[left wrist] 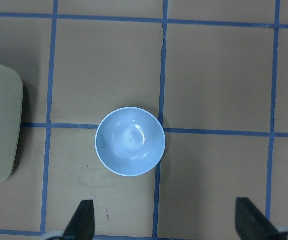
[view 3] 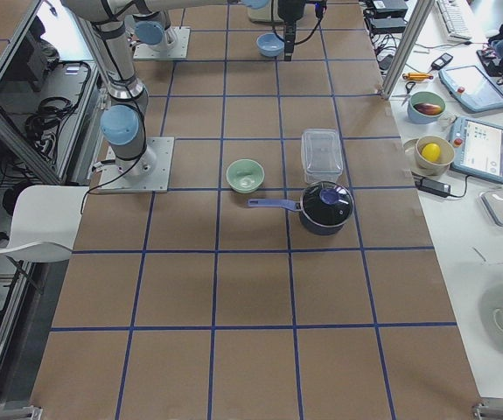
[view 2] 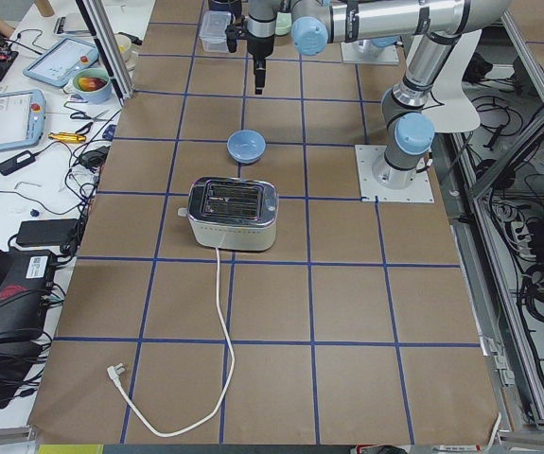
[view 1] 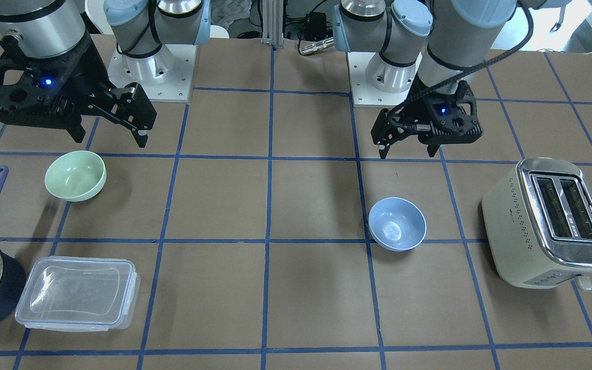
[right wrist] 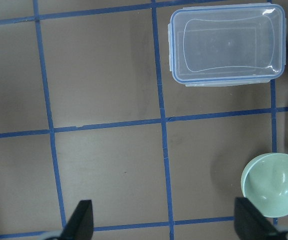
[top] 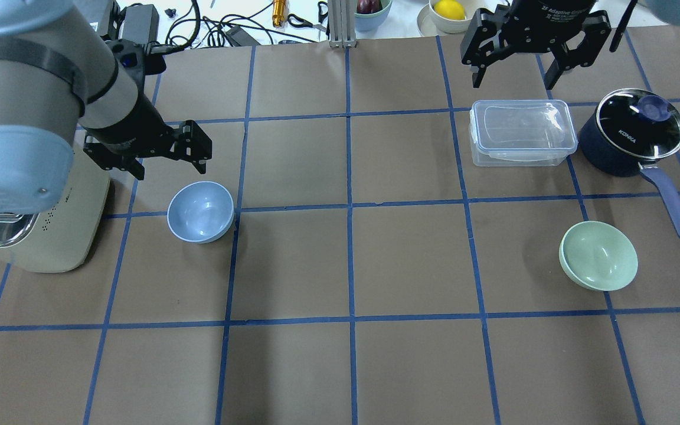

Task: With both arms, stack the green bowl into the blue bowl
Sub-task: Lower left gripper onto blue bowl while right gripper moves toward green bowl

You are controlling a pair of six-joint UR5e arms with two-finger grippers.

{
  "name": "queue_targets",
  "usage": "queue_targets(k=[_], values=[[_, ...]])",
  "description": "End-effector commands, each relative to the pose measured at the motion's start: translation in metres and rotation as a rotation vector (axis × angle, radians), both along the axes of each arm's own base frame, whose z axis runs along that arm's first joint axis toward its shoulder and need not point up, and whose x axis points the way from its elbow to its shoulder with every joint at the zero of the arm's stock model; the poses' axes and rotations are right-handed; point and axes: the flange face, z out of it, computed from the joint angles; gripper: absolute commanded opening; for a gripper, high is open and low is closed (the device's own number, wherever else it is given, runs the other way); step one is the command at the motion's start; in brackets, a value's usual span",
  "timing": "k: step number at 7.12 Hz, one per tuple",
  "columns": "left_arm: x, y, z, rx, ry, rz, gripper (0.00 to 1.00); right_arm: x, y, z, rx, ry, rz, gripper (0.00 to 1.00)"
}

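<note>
The task is judged to be at its opening step, the approach, since nothing is grasped yet. The right gripper (top: 512, 79) is held high above the tabletop with its fingers spread wide and empty. The left gripper (top: 170, 167) is likewise spread and empty, hanging over the blue bowl (top: 200, 211).

The green bowl (top: 598, 255) is set upright on the right half of the tabletop, about midway between the robot's edge and the operators' edge. The blue bowl is set upright on the left half, well apart from it, with the toaster (view 1: 548, 221) towards the left end.

Next, the right gripper would probably have to be shifted over the green bowl, which is seen only at the corner of the right wrist view. It would then be lowered so that the rim is pinched between one finger inside and one outside.

Both bowls are round, smooth and plastic-like, with thin rims and walls curving down to a small base; a slight gloss is seen inside the blue one. The tabletop is covered in matt brown paper, gridded with blue tape. A clear lidded container (top: 522, 131) and a dark saucepan (top: 632, 133) are placed beyond the green bowl, nearer the operators' edge.
</note>
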Motion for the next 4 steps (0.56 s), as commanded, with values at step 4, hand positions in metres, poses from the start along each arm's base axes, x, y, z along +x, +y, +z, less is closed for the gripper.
queue_targets(k=[4], values=[[-0.019,-0.002,-0.193,-0.061,0.025,0.043,0.89,-0.162,-0.003,-0.134,0.148,-0.036,0.118,1.00]])
